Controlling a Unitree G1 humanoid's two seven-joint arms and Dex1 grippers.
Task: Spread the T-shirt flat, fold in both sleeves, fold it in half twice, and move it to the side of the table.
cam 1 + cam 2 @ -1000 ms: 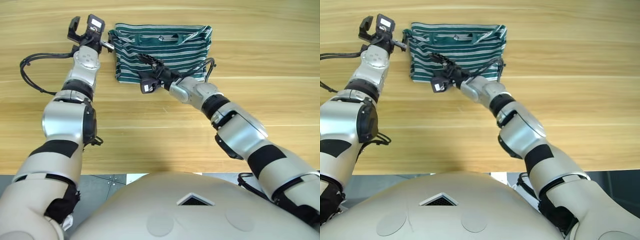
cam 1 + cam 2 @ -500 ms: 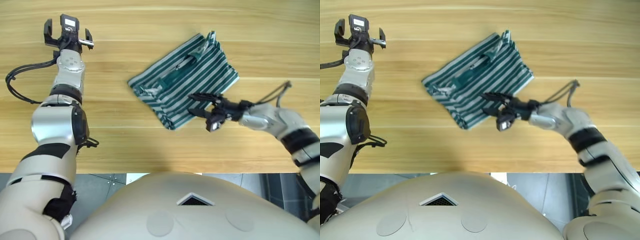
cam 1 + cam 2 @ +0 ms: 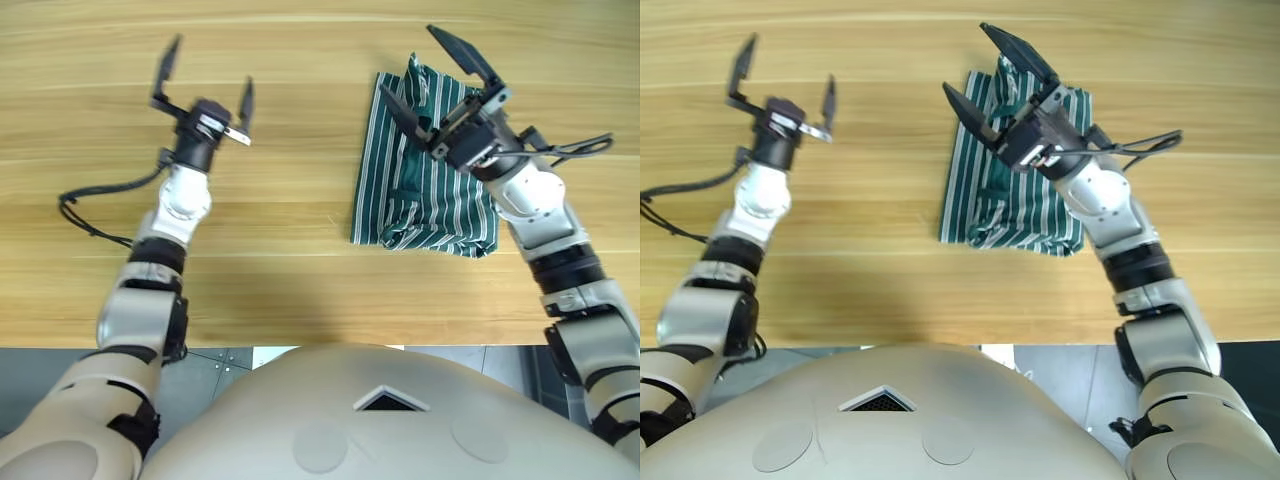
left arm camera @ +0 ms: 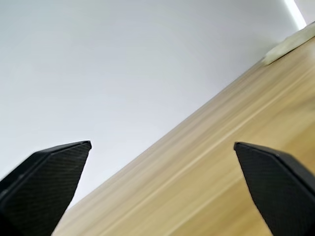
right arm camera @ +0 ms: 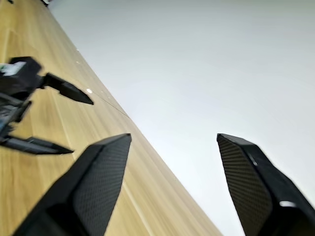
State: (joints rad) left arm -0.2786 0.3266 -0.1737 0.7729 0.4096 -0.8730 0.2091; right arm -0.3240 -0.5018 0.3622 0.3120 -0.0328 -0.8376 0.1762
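The folded green T-shirt (image 3: pixel 425 190) with white stripes lies on the right part of the wooden table (image 3: pixel 300 250), its stripes running away from me and its near edge bunched. My right gripper (image 3: pixel 415 62) hangs raised over the shirt's far end, open, with nothing between its fingers (image 5: pixel 103 182). My left gripper (image 3: pixel 208 72) is lifted over the bare left part of the table, well apart from the shirt, open and holding nothing. Its fingertips (image 4: pixel 54 167) point toward the table's far edge and a white wall.
A black cable (image 3: pixel 90 215) loops from my left forearm over the table's left side. The table's front edge (image 3: pixel 300 345) runs close to me. Bare wood lies between the two arms. The left gripper (image 5: pixel 29 113) appears far off in the right wrist view.
The shirt has gone from the far middle of the table to the right side and turned. My right gripper has lifted off it, open. My left gripper has drawn nearer and tilted upward.
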